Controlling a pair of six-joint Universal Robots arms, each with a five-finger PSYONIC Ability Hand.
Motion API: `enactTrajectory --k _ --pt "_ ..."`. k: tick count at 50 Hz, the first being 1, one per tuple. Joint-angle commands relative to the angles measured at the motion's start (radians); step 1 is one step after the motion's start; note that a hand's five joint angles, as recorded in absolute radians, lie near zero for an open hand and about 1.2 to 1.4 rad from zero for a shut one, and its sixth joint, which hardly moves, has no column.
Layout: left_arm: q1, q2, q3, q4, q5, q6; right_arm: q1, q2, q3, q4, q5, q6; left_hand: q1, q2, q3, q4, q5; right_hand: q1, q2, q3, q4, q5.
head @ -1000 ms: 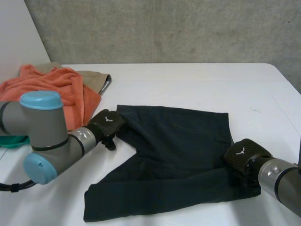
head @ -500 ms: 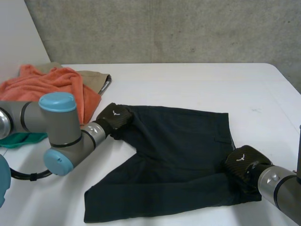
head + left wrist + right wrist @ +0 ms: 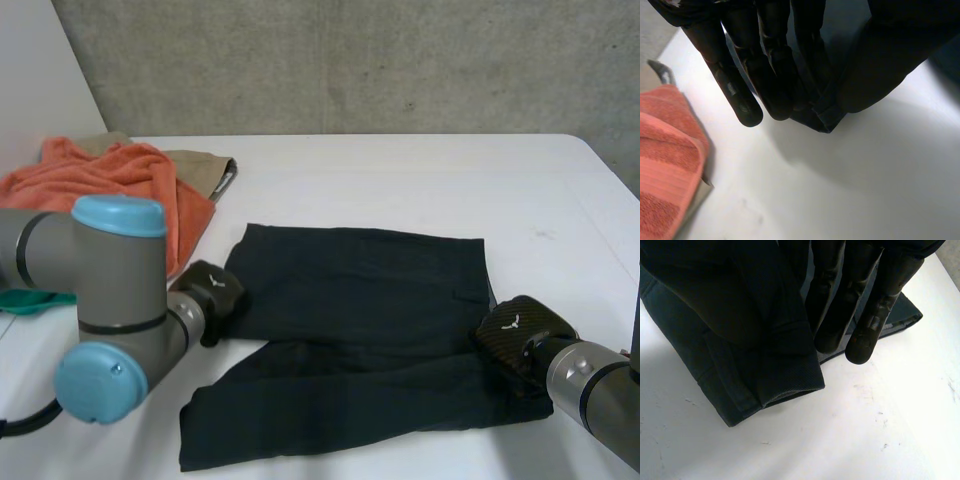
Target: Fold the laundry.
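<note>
Dark shorts (image 3: 370,330) lie spread flat near the front of the white table (image 3: 400,170). My left hand (image 3: 212,292) is at their left edge. In the left wrist view its fingers (image 3: 770,75) and thumb pinch a folded corner of the dark cloth (image 3: 822,117), lifted just off the table. My right hand (image 3: 520,335) sits on the shorts' right front corner. In the right wrist view the hemmed cloth (image 3: 765,375) is clamped between its thumb and fingers (image 3: 875,315).
At the table's left an orange towel (image 3: 110,185) lies heaped over a beige garment (image 3: 205,170), with a bit of green cloth (image 3: 25,298) beside them. The towel (image 3: 665,160) lies close to my left hand. The table's right edge runs near my right arm.
My left hand has slid from the shorts' far left corner toward the front along the left edge and closed on the cloth. The right hand has barely moved.
</note>
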Motion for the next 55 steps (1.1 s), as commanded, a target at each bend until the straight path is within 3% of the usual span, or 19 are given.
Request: enactTrajectory --k 1,2,3,11,17,22,29,32,33,34,40,48,55 --pt "-0.048 0.037 -0.010 0.031 -0.036 -0.001 0.006 0.003 -0.002 -0.001 0.000 0.004 -0.336 -0.411 -0.407 -0.415 -0.362 0.404 0.224 0.206 0.208 0.222" --pt "-0.049 0.052 -0.011 0.043 -0.039 -0.003 0.007 0.004 -0.002 -0.001 0.000 0.010 -0.624 -0.699 -0.695 -0.703 -0.650 0.404 0.224 0.206 0.208 0.222" --pt "-0.049 0.083 -0.014 0.062 -0.040 -0.007 0.007 0.006 -0.002 -0.003 0.000 0.015 -0.778 -0.853 -0.849 -0.857 -0.804 0.404 0.224 0.206 0.208 0.222" --pt "-0.054 0.249 -0.071 0.088 -0.028 -0.140 0.010 0.008 -0.004 -0.003 -0.002 0.038 -0.847 -0.922 -0.918 -0.926 -0.873 0.404 0.224 0.206 0.208 0.222" --pt "-0.057 0.330 -0.159 -0.028 0.059 -0.228 0.002 0.008 -0.007 -0.003 -0.008 0.038 -0.797 -0.872 -0.868 -0.876 -0.823 0.404 0.224 0.206 0.208 0.222" --pt "-0.054 0.335 -0.221 -0.237 0.131 -0.242 -0.007 0.008 -0.008 -0.001 -0.014 0.038 -0.774 -0.849 -0.844 -0.853 -0.800 0.404 0.224 0.206 0.208 0.222" --pt "-0.046 0.295 -0.260 -0.260 0.132 -0.240 -0.007 0.006 -0.013 -0.001 -0.014 0.036 -0.683 -0.758 -0.754 -0.762 -0.709 0.404 0.224 0.206 0.208 0.222" --pt "-0.046 0.248 -0.242 -0.253 0.132 -0.237 -0.005 0.006 -0.019 -0.001 -0.014 0.038 -0.218 -0.293 -0.288 -0.297 -0.244 0.404 0.224 0.206 0.208 0.222" --pt "-0.045 0.241 -0.234 -0.245 0.132 -0.236 -0.002 0.006 -0.027 -0.001 -0.014 0.038 -0.050 -0.125 -0.121 -0.129 -0.076 0.404 0.224 0.206 0.208 0.222" --pt "-0.045 0.232 -0.203 -0.213 0.129 -0.234 -0.001 0.006 -0.030 -0.001 -0.014 0.038 0.277 0.201 0.206 0.197 0.250 0.404 0.224 0.206 0.208 0.222" --pt "-0.051 0.211 -0.093 -0.024 0.081 -0.231 0.009 0.026 -0.097 -0.029 -0.011 0.038 0.280 0.205 0.209 0.201 0.254 0.404 0.224 0.206 0.208 0.222" --pt "-0.055 0.027 0.119 0.281 0.032 -0.185 0.025 0.208 -0.350 -0.243 0.037 0.053 0.280 0.205 0.209 0.201 0.254 0.404 0.224 0.206 0.208 0.222" --pt "-0.055 -0.226 0.366 0.425 -0.002 0.000 0.041 0.435 -0.574 -0.388 0.093 0.035 0.280 0.205 0.209 0.201 0.254 0.404 0.224 0.206 0.208 0.222"
